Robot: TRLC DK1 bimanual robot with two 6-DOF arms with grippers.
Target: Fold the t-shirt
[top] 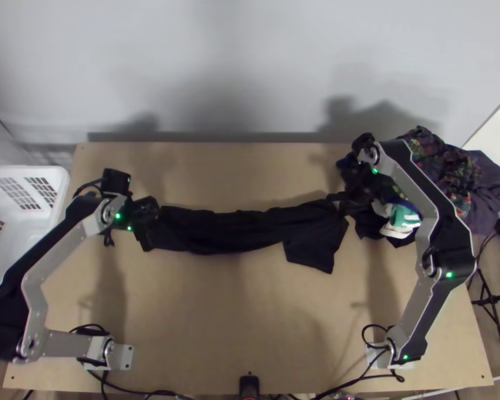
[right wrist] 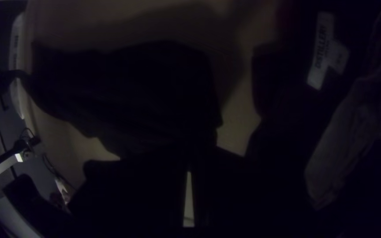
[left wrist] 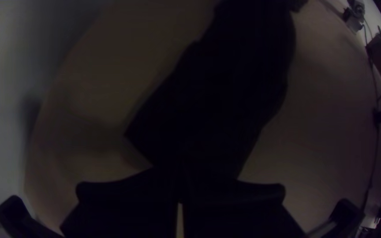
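Your table (top: 230,320): pale wood, smooth, matt | your t-shirt (top: 217,233): black cloth, matt (it gives you hardly any shine) | heaped clothes (top: 480,187) beside you: cloth, rough with creases | basket (top: 33,171): white plastic, smooth | your arm links (top: 67,344): silver-grey, metal-looking, smooth

Black t-shirt (top: 217,231), light wood-toned table (top: 250,313), white basket (top: 62,193), dark clothes pile (top: 480,180) with multicoloured patterning

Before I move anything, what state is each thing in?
Left gripper: shut on one t-shirt end
Right gripper: shut on the other
T-shirt: drawn into a narrow strip, flap sticking out near the right gripper
Clothes pile: bunched
Basket: open, beside the table
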